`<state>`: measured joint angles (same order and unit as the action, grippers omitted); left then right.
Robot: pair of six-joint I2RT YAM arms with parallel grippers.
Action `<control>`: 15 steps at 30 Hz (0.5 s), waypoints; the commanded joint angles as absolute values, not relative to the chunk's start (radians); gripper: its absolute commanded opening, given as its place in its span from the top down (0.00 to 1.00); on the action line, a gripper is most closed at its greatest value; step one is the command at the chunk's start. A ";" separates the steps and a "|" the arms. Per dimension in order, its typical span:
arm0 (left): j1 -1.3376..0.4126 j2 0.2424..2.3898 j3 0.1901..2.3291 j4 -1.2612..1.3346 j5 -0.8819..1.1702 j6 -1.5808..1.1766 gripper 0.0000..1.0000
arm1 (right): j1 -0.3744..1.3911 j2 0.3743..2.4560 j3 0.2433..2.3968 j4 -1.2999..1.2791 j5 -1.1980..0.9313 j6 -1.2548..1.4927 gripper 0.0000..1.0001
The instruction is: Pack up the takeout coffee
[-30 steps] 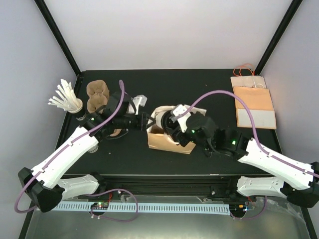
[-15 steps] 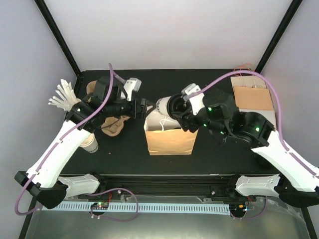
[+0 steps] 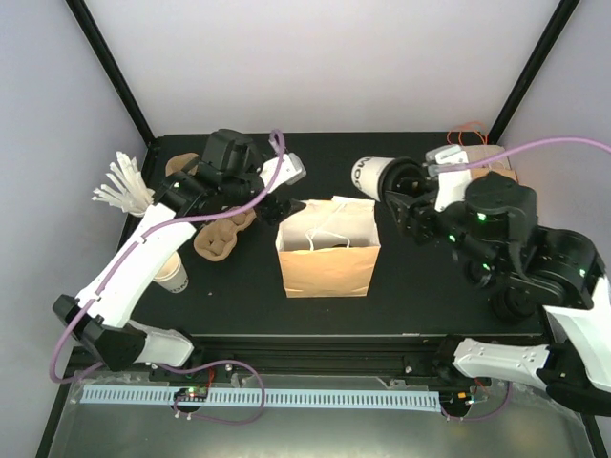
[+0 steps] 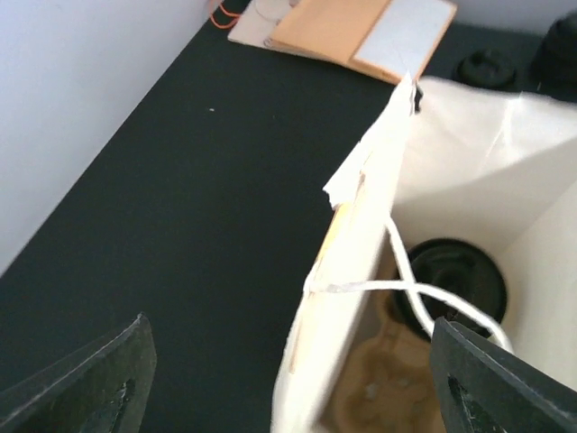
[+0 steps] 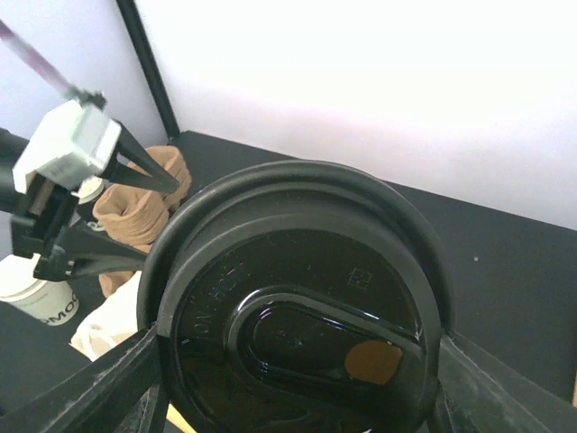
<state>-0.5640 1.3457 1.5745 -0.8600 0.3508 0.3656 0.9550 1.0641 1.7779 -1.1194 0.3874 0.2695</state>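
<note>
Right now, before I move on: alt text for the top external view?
The right gripper holds the takeout coffee sideways near the far right corner of an upright brown paper bag. The left gripper is open at the bag's left edge.

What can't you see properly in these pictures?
Top view: what lies in the paper bag; too small.
Left wrist view: whatever is under the black lid inside the bag; the lid covers it.
Right wrist view: the cup part of the takeout coffee; its own lid fills the picture.
Top view: part of a white cup; the left arm covers it.
</note>
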 commanded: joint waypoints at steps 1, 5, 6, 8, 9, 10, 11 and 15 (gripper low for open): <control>-0.566 1.397 1.569 -0.831 0.318 0.702 0.15 | 0.948 1.006 1.799 -1.177 0.466 0.314 0.67; -0.565 1.455 1.579 -0.831 0.341 0.762 0.17 | 0.948 0.976 1.796 -1.201 0.474 0.334 0.67; -0.566 1.466 1.586 -0.852 0.377 0.794 0.17 | 0.947 0.969 1.793 -1.205 0.478 0.338 0.67; -0.578 1.486 1.595 -0.875 0.425 0.832 0.18 | 0.948 0.958 1.789 -1.211 0.481 0.346 0.67; -0.586 1.498 1.603 -0.882 0.435 0.843 0.18 | 0.948 0.952 1.787 -1.213 0.483 0.348 0.67; -0.595 1.511 1.613 -0.885 0.446 0.847 0.18 | 0.948 0.947 1.785 -1.216 0.483 0.349 0.67; -0.600 1.527 1.626 -0.885 0.456 0.841 0.19 | 0.948 0.944 1.784 -1.217 0.486 0.351 0.67; -0.626 1.598 1.687 -0.891 0.452 0.824 0.22 | 0.947 0.940 1.785 -1.221 0.483 0.355 0.67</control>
<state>-0.6033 1.5475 1.5993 -0.8841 0.4011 0.7845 0.9524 0.9482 1.7828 -1.2110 0.4614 0.3363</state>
